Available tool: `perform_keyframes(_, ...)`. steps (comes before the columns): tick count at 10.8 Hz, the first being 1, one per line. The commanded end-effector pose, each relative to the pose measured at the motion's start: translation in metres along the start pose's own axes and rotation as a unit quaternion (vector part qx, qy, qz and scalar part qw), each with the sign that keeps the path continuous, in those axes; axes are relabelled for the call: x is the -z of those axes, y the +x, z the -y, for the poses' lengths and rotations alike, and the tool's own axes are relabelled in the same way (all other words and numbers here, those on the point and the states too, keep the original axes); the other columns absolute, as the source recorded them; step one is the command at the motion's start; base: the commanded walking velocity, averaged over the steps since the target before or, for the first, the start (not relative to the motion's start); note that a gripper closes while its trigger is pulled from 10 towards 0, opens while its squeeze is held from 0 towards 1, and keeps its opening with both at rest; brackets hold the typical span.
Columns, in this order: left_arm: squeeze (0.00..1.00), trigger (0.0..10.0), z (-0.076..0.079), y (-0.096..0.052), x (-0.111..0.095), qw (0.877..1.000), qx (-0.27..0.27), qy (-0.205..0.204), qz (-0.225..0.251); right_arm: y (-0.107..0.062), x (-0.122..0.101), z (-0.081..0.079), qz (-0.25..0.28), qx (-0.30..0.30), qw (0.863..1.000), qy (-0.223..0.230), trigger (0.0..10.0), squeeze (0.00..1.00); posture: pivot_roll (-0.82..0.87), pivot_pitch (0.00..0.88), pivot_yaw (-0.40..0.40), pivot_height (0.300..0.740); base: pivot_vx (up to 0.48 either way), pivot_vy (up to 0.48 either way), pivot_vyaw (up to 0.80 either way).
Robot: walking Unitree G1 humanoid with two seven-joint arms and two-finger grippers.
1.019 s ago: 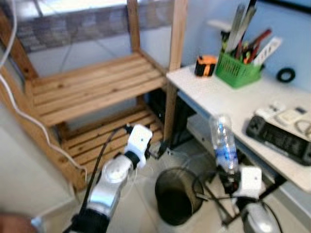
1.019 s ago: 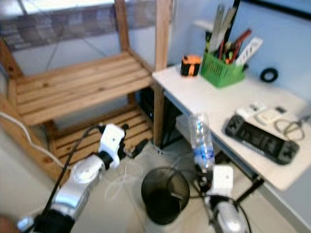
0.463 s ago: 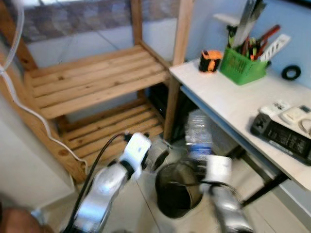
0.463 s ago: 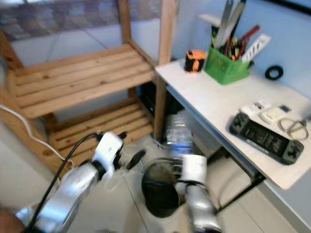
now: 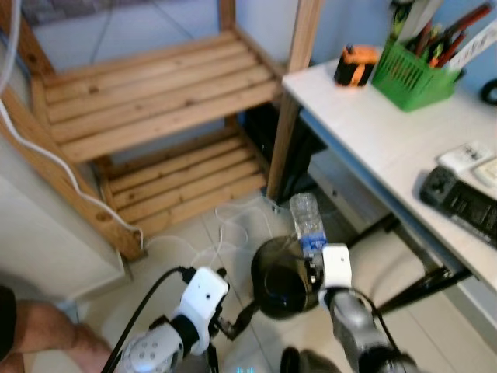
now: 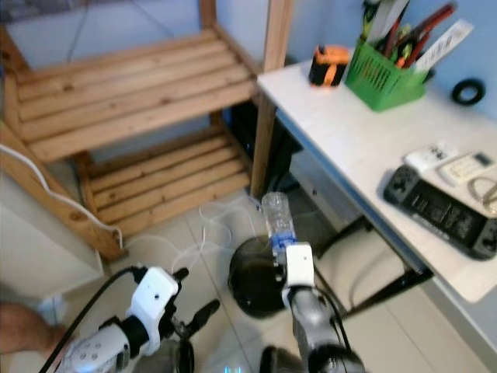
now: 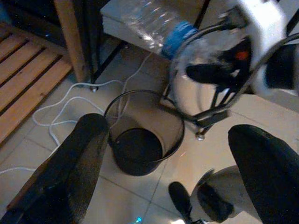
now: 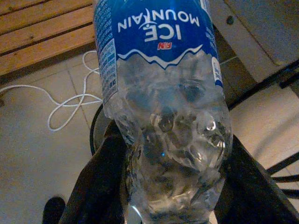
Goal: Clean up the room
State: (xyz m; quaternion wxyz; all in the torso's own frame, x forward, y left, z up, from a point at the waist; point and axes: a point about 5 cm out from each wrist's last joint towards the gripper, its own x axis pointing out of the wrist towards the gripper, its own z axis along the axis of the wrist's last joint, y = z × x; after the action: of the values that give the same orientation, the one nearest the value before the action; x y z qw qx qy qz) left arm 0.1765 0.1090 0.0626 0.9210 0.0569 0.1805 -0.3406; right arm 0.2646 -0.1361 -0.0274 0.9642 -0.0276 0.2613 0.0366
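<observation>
One plastic water bottle [image 5: 308, 224], blue label, is clamped between the two fingers of the right gripper [image 5: 314, 263] and held tilted by the far right rim of one black mesh wastebasket [image 5: 281, 277] on the tiled floor. The left gripper [image 7: 163, 168] is low, beside the basket, fingers spread wide and empty. One white table [image 5: 388, 148] carries one green basket [image 5: 409, 76] and one orange tape measure [image 5: 356, 65].

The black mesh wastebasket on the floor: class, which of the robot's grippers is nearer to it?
Right. The right gripper, shut on the clear plastic water bottle, is over the black mesh wastebasket's rim. The left gripper hangs open beside it, on the robot's left.
</observation>
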Motion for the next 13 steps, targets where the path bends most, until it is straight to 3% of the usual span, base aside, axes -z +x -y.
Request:
perform_keyframes(1, 0.0, 10.0, 0.005, -0.003, -0.002, 1.0, 0.004, -0.005, -0.001, 0.001, -0.002, -0.005, 0.001, -0.007, 1.0, -0.003, 10.0, 0.0, 0.23, 0.267, -0.001, 0.74, 0.0, 0.0, 0.0)
perform_keyframes(2, 0.0, 10.0, 0.006, -0.005, -0.003, 1.0, 0.004, -0.005, -0.004, 0.003, -0.005, -0.009, -0.003, -0.007, 1.0, 0.008, 10.0, 0.0, 0.23, 0.275, 0.0, 0.74, 0.0, 0.0, 0.0)
perform_keyframes(3, 0.0, 10.0, 0.009, -0.007, -0.004, 1.0, 0.004, -0.006, -0.008, 0.005, -0.007, -0.016, -0.012, -0.019, 0.999, 0.034, 10.0, 1.0, 0.24, 0.281, -0.001, 0.74, 0.0, 0.0, 0.0)
perform_keyframes(7, 0.0, 10.0, 0.01, -0.008, -0.003, 1.0, -0.006, -0.003, -0.017, 0.007, -0.008, -0.027, -0.021, -0.036, 0.998, 0.037, 10.0, 1.0, 0.23, 0.283, -0.008, 0.74, 0.0, 0.0, 0.0)
perform_keyframes(11, 0.0, 10.0, 0.006, 0.001, -0.005, 1.0, -0.004, 0.0, -0.013, 0.01, -0.019, -0.026, -0.005, -0.033, 0.999, 0.041, 10.0, 1.0, 0.21, 0.247, -0.008, 0.74, 0.0, 0.0, 0.0)
perform_keyframes(12, 0.0, 10.0, -0.001, 0.008, -0.008, 1.0, -0.009, 0.011, -0.004, 0.012, -0.03, -0.021, 0.025, -0.023, 0.999, 0.043, 10.0, 1.0, 0.19, 0.213, -0.012, 0.74, 0.0, 0.0, 0.0)
perform_keyframes(13, 0.0, 10.0, -0.007, 0.012, -0.011, 1.0, -0.017, 0.017, 0.001, 0.013, -0.039, -0.014, 0.053, -0.015, 0.998, 0.037, 10.0, 0.64, 0.17, 0.181, -0.016, 0.74, 0.0, 0.0, 0.0)
